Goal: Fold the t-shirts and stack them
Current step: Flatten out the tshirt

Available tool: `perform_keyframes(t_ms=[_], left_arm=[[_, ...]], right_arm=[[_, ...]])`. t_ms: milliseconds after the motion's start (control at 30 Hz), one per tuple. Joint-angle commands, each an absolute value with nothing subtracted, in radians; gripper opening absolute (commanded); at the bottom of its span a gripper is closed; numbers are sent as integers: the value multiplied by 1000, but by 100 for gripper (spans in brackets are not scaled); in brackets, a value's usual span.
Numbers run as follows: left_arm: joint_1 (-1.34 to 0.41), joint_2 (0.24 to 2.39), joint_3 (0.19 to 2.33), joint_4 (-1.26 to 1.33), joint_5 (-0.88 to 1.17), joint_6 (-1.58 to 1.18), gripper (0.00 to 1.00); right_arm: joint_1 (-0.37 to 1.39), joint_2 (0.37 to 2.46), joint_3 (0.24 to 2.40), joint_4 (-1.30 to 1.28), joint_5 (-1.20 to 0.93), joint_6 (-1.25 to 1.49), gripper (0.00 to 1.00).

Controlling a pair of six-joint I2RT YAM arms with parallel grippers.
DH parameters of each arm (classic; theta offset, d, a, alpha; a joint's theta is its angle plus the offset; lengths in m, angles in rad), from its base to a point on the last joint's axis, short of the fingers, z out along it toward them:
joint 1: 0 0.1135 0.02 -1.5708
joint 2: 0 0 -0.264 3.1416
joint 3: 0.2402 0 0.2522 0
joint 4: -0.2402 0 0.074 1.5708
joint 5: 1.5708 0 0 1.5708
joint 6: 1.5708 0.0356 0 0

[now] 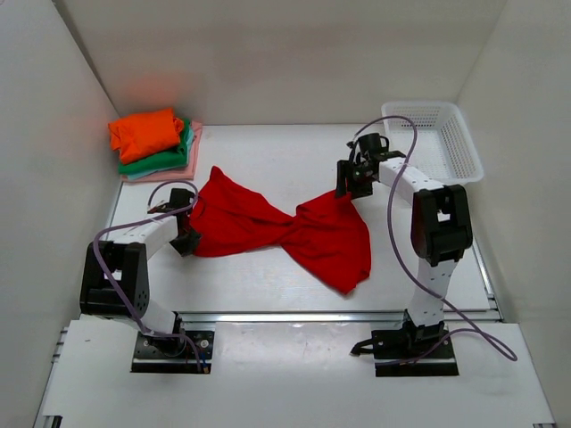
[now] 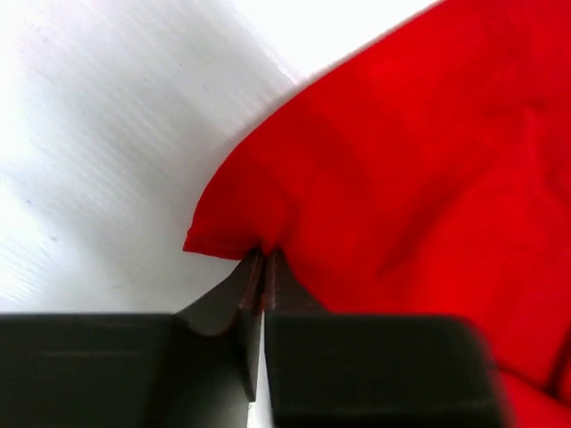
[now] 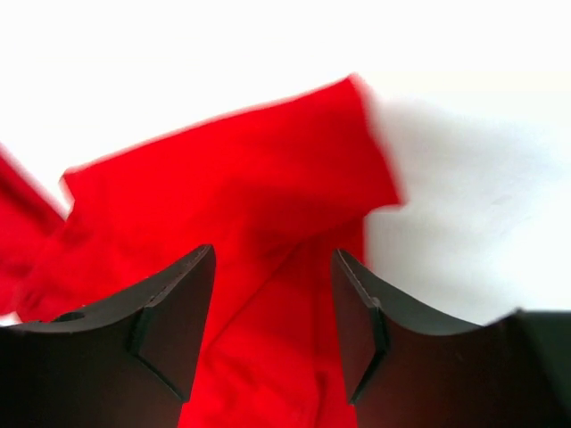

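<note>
**Soft matt cloth on a smooth white surface**

The red shirt is soft, dull cloth, creased, with a stitched hem. The orange shirt, green shirt and pink shirt look like the same matt fabric. The surface has a faint sheen and fine streaks. The basket is white plastic mesh. The left end effector and right end effector are black, matt and hard-looking.

Plain, unpatterned: red shirt, orange shirt, green shirt, pink shirt. White: mesh basket, worktop.
</note>
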State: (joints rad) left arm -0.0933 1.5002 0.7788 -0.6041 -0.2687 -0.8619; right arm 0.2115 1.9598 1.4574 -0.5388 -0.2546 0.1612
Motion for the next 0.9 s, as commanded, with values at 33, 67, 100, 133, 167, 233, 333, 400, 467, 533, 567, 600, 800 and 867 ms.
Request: perform_keyframes(t_ms=[33, 67, 100, 133, 167, 233, 333, 400, 467, 533, 567, 600, 800, 867], left_arm=[[-90, 1534, 761, -572, -236, -824, 0], [-97, 1537, 762, -575, -227, -816, 0], [-94, 1536, 765, -577, -219, -818, 0], [-101, 1539, 762, -574, -213, -807, 0], [-103, 1543, 755, -571, -206, -805, 0], [-100, 1543, 755, -568, -189, -804, 0], [-88, 1539, 739, -557, -176, -801, 0], [-83, 1539, 736, -545, -160, -792, 0], [-83, 1539, 738, -546, -160, -785, 0], [-86, 1537, 738, -532, -149, -790, 0], [-81, 1539, 736, -531, -149, -790, 0], [-83, 1540, 739, -528, -143, -792, 0], [-86, 1532, 745, -528, -120, -798, 0], [-81, 1517, 739, -534, -121, -793, 0]], right_arm=[[183, 2015, 1563, -572, -106, 155, 53], [183, 2031, 1574, -590, -91, 156, 55], [172, 2042, 1581, -580, -75, 153, 56], [175, 2046, 1586, -581, -66, 152, 56], [167, 2069, 1600, -586, -67, 149, 57], [173, 2098, 1626, -609, -63, 141, 58], [184, 2128, 1643, -608, -78, 143, 57], [198, 2128, 1638, -612, -92, 138, 44], [195, 2123, 1637, -603, -136, 138, 32], [189, 2117, 1654, -607, -178, 135, 8], [177, 2115, 1664, -612, -195, 137, 0], [172, 2120, 1699, -624, -199, 143, 0], [137, 2072, 1867, -511, -304, 173, 0], [117, 2075, 1888, -374, -333, 222, 0]])
